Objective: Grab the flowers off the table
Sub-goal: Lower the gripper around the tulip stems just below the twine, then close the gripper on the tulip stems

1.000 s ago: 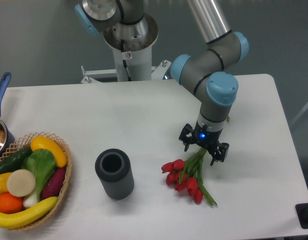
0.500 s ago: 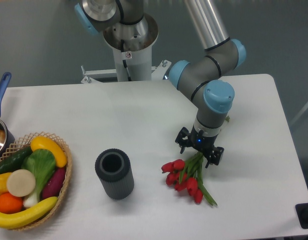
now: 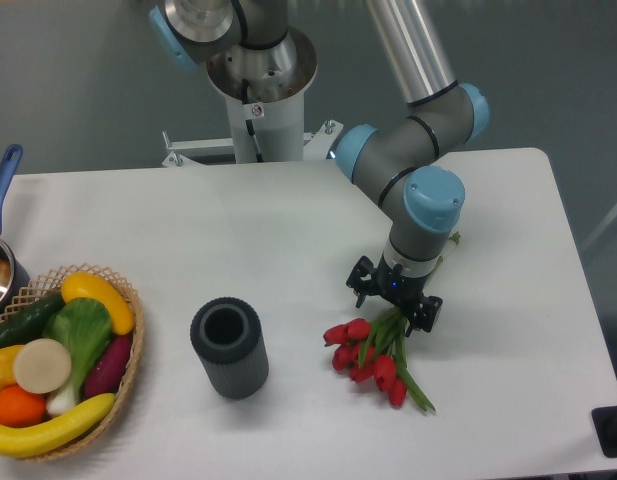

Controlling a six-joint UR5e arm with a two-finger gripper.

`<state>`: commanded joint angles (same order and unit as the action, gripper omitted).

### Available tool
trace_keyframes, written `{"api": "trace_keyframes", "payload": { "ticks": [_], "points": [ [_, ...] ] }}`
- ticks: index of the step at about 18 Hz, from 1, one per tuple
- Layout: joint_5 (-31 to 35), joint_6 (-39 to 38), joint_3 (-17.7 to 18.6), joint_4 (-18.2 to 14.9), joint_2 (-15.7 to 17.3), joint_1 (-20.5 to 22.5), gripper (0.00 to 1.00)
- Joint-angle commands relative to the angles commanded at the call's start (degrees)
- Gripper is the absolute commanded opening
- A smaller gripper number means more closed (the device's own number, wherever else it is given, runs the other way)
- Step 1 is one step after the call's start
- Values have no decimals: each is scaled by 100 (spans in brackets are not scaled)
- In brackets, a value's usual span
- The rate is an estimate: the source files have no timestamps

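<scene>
The flowers, a bunch of red tulip buds on green stems, lie on the white table at front right of centre, with the buds toward the lower left. My gripper hangs just above the stem end of the bunch, fingers spread open on either side of the stems. Nothing is held. The upper part of the stems is hidden behind the gripper.
A dark grey ribbed cylinder cup stands upright left of the flowers. A wicker basket of toy fruit and vegetables sits at the front left edge. A pot with a blue handle is at the far left.
The gripper has shifted left and down over the stems. The flowers have not moved.
</scene>
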<state>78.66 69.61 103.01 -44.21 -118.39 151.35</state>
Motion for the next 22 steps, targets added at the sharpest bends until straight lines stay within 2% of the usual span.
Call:
{"api": "trace_keyframes", "payload": {
  "ticks": [7,9,13,16,20,21,22],
  "points": [
    [0,9,0,105,-62,-9,98],
    [0,0,-9,105,-53,0,91],
    [0,-9,-9,105,-36,0,70],
    [9,-88,-9,114,-35,0,65],
    [9,-114,0,105,-27,0,52],
    [9,-132,0,114,-27,0,45],
    [9,-184,-9,106,-18,0,43]
  ]
}}
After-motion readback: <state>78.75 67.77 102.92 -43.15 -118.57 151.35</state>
